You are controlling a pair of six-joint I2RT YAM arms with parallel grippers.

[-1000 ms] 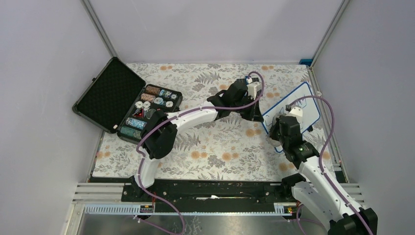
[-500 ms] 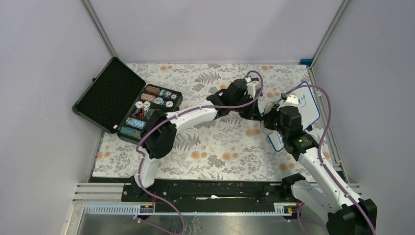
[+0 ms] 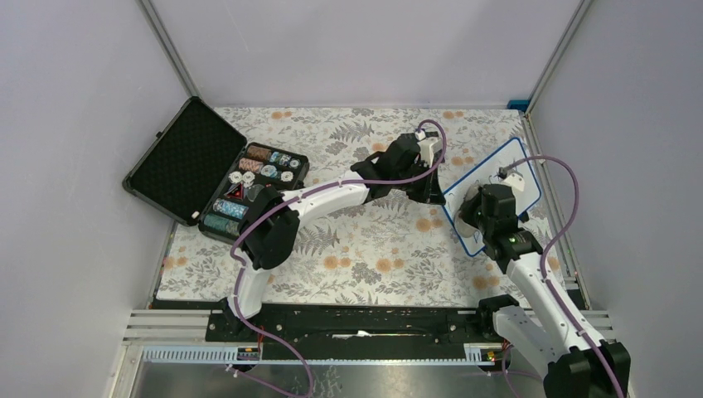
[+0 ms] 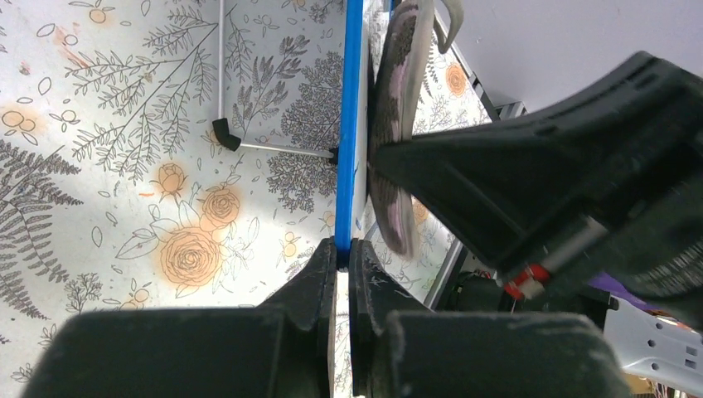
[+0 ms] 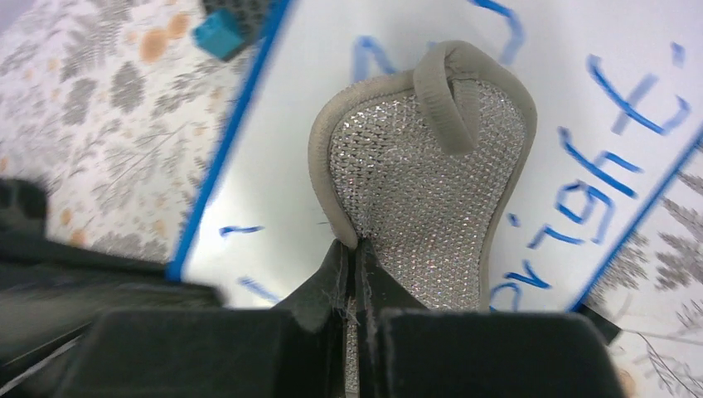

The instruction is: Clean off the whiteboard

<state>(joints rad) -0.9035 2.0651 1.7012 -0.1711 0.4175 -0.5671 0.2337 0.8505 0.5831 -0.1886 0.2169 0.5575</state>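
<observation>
The whiteboard (image 3: 530, 170) is a white board with a blue frame, standing tilted at the right of the table. My left gripper (image 4: 344, 249) is shut on its blue edge (image 4: 348, 124) and holds it up; it shows in the top view too (image 3: 435, 186). My right gripper (image 5: 355, 249) is shut on a grey sparkly scrubbing pad (image 5: 427, 178) with a beige rim and loop, pressed flat on the board face (image 5: 282, 157). Blue handwriting (image 5: 601, 174) shows right of the pad and faint strokes (image 5: 240, 230) at its left. The pad also shows edge-on in the left wrist view (image 4: 398, 116).
An open black case (image 3: 211, 174) with poker chips lies at the left of the floral tablecloth (image 3: 365, 249). The board's thin metal stand (image 4: 249, 145) rests on the cloth. A small blue block (image 5: 220, 33) sits beyond the board's top edge. Grey walls enclose the table.
My right gripper swept the pad left across the board to its left edge, then back right toward the middle. The left gripper kept its hold on the board's edge.
</observation>
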